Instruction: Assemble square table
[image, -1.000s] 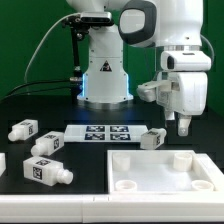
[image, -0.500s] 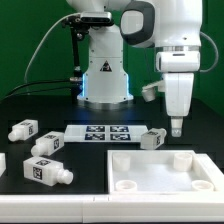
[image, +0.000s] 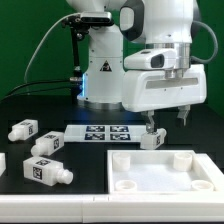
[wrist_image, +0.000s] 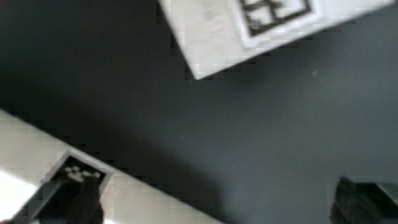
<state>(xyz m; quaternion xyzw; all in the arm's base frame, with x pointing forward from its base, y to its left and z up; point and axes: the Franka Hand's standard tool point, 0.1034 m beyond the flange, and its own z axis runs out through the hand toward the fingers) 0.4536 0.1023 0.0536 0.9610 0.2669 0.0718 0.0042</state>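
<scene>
**A:** Where are we standing on the square table?

**B:** We're judging it as barely begun; nothing is looking joined. The tabletop (image: 160, 172) is lying flat on the black bench (image: 90, 158), ribs and rim facing up, on the camera side of the marker board (image: 100, 132) and toward that board's end on the exterior view's right; its round corner sockets are all showing empty.

**A:** Legs?

**B:** We're counting four, all loose and lying on their sides. The near leg (image: 153, 139) is sitting just beside the marker board's end on the exterior view's right, between the board and the tabletop, close to the tabletop's rim. The far leg (image: 24, 128), the middle leg (image: 50, 143) and the front leg (image: 48, 170) are lying off the board's other end, well apart from the tabletop.

**A:** Gripper?

**B:** The gripper (image: 167, 116) is hanging just above the near leg, past the marker board's end on the exterior view's right. The jaws are standing wide and carrying nothing; the wrist view is showing bare bench between the fingertips (wrist_image: 63, 192) and one corner of the board.

**A:** So what are we leaving undone?

**B:** By our reading, everything: four legs waiting to be picked, carried to the sockets and fixed in. We're guessing the near leg is the first target, since the gripper is hovering over it. We're also flagging that one finger is looking close to that leg's top, though we can't tell whether it is touching.
</scene>
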